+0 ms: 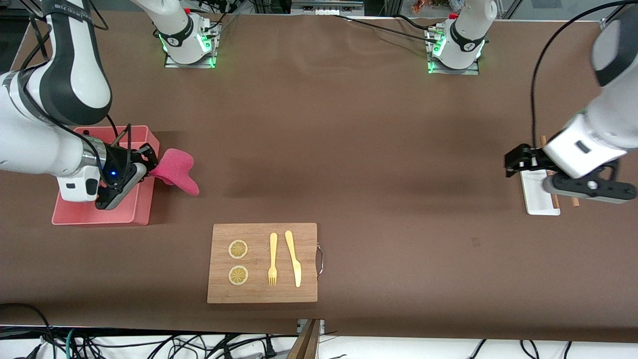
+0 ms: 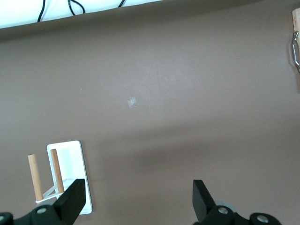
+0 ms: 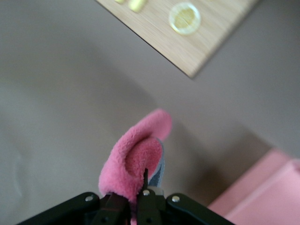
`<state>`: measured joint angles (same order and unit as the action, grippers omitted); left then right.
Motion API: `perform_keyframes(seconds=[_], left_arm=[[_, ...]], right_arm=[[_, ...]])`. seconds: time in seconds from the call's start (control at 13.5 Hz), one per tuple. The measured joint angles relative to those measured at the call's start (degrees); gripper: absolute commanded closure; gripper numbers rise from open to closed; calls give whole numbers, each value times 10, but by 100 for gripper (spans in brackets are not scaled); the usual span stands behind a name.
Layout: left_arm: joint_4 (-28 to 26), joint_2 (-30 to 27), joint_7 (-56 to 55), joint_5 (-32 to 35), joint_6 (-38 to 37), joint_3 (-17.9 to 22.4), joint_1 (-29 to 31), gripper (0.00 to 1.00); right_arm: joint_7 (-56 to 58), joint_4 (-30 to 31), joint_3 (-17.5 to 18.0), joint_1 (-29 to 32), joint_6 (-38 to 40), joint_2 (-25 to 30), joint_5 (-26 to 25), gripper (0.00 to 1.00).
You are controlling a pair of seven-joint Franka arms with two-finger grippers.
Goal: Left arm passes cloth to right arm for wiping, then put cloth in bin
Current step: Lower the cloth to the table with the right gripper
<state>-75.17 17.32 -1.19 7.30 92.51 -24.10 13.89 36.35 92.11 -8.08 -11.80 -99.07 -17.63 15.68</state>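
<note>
Cloth (image 1: 175, 170) pinched in right gripper (image 1: 147, 160) beside bin (image 1: 143, 137) (wrist view confirms).

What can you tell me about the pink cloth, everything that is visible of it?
The cloth is a small, fuzzy towel of crimson-pink colour, soft and folded over on itself. The right gripper is shut on one end of it, so it hangs in the air, drooping down toward the brown table. It is beside the rim of the pink bin, not yet inside it. Only the gripper's fingers touch it. In the right wrist view it curls away from the fingers.
</note>
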Motion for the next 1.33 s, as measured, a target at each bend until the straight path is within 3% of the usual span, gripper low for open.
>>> perform_keyframes(seconds=[0.22, 0.37, 0.81, 1.33], left_arm=[[-104, -78, 93, -52, 43, 149, -101, 0], [-162, -120, 105, -52, 56, 188, -134, 0], [-188, -131, 110, -52, 72, 196, -135, 0], [-187, -117, 114, -37, 78, 178, -146, 0]], right_arm=[[-144, 43, 6, -2, -11, 19, -55, 100], [-213, 79, 12, -3, -44, 20, -75, 100], [-293, 237, 32, -6, -264, 8, -80, 100], [-370, 251, 35, -56, -373, -62, -80, 100]])
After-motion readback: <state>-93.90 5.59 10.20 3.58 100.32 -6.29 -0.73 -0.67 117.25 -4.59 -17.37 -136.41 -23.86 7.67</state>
